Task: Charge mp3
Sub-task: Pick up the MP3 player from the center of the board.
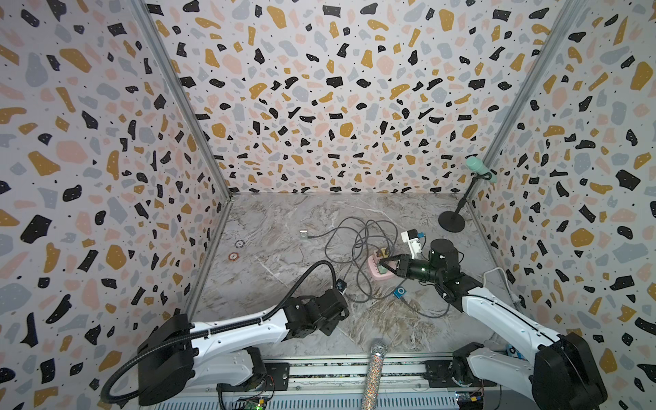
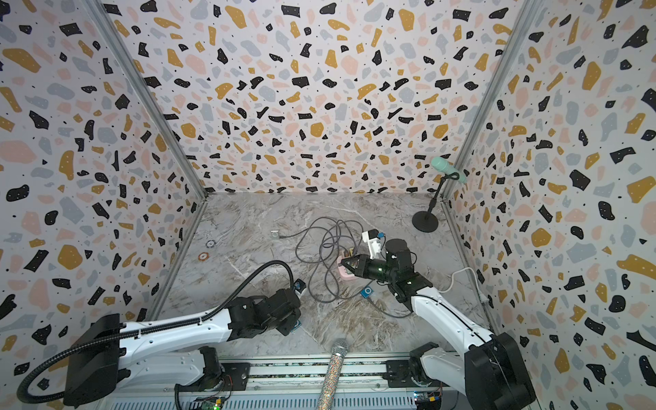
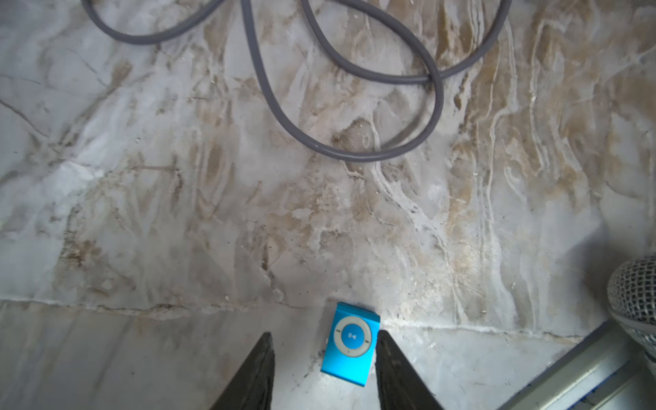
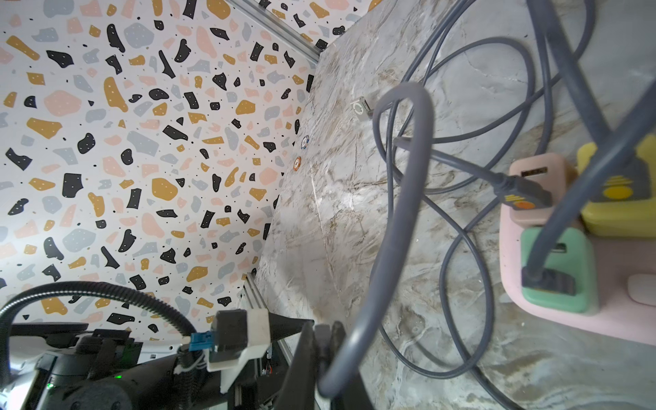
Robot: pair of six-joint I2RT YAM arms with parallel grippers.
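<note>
A small blue clip-on mp3 player with a white control ring lies face up on the grey-and-tan marble tabletop, between the spread black fingers of the left gripper. One finger sits just beside the player's edge; the other stands clear of it, and nothing is gripped. In a top view only a sliver of that player shows beneath the left arm's wrist, near the front of the table.

Farther back, the right gripper hangs over a pink power strip, its fingers pressed together on a loop of grey cable. The strip carries a mint-green charger block with a black plug in it, plus a yellow block and a pink block. Tangled grey cable spreads across the middle of the table.

A second blue player rests near the right arm with a cable running from its edge, and a silver player lies toward the back, also cabled. A glitter-covered microphone pokes in at the front rail; a mint-green microphone sits on a black stand in the far corner.
</note>
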